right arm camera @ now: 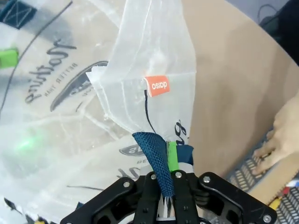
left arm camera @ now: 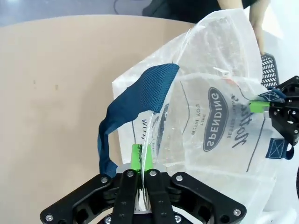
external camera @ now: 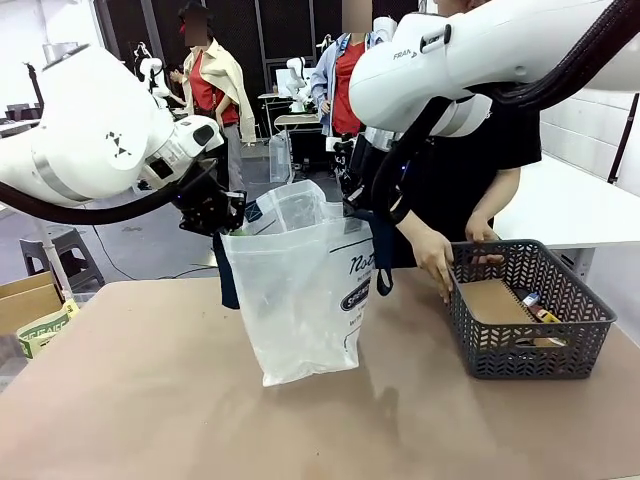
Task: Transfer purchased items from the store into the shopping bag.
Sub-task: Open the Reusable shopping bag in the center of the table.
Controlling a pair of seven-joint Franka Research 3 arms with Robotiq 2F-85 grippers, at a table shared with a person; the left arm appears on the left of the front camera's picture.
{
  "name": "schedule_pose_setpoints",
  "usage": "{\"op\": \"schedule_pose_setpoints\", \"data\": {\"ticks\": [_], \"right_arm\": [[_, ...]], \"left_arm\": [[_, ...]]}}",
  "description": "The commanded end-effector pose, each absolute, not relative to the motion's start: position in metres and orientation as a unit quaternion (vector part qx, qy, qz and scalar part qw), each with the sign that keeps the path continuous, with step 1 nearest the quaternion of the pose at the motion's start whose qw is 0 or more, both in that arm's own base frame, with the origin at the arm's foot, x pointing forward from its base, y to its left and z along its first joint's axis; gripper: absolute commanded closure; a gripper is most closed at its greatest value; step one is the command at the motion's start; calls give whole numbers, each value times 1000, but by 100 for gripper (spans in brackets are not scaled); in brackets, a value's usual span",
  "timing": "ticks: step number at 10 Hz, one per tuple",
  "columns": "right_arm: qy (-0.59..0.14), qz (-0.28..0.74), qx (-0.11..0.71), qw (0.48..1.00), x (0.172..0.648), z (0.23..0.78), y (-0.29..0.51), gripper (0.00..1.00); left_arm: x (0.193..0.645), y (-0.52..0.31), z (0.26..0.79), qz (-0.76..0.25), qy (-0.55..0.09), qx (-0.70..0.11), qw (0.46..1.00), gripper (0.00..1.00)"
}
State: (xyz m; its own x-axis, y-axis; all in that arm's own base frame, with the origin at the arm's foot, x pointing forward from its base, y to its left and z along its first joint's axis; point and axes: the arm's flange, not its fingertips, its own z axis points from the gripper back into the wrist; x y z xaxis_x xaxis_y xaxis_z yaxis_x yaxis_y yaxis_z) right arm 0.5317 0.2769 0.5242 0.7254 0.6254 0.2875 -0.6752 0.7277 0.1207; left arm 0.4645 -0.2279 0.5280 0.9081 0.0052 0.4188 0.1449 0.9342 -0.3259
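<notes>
- The shopping bag [external camera: 300, 300] stands upright on the counter [external camera: 140, 400], with its mouth spread between the two claws.
- The left claw [left arm camera: 141, 156] is clenched on the clear film at the bag's left top edge, just beside a navy strap [left arm camera: 135, 98].
- The right claw [right arm camera: 170, 156] is clenched on the bag's right top edge, pinching the rim and the other strap [right arm camera: 154, 151].
- Right of the bag, a dark lattice basket [external camera: 500, 350] holds the flat brown packet [external camera: 492, 300] and the small colourful packets [external camera: 535, 305].
- A person's hand [external camera: 437, 262] rests on the basket rim nearest the bag.
</notes>
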Motion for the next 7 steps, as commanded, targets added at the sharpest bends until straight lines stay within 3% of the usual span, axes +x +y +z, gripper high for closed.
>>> {"op": "schedule_pose_setpoints", "data": {"ticks": [1, 7], "right_arm": [[-115, 388, 113, 907, 547, 524, 255, 100], [-102, 379, 85, 916, 548, 528, 252, 100]], "left_arm": [[466, -230, 532, -42, -216, -180, 959, 100], [465, -230, 525, -51, -224, -167, 959, 100]]}}
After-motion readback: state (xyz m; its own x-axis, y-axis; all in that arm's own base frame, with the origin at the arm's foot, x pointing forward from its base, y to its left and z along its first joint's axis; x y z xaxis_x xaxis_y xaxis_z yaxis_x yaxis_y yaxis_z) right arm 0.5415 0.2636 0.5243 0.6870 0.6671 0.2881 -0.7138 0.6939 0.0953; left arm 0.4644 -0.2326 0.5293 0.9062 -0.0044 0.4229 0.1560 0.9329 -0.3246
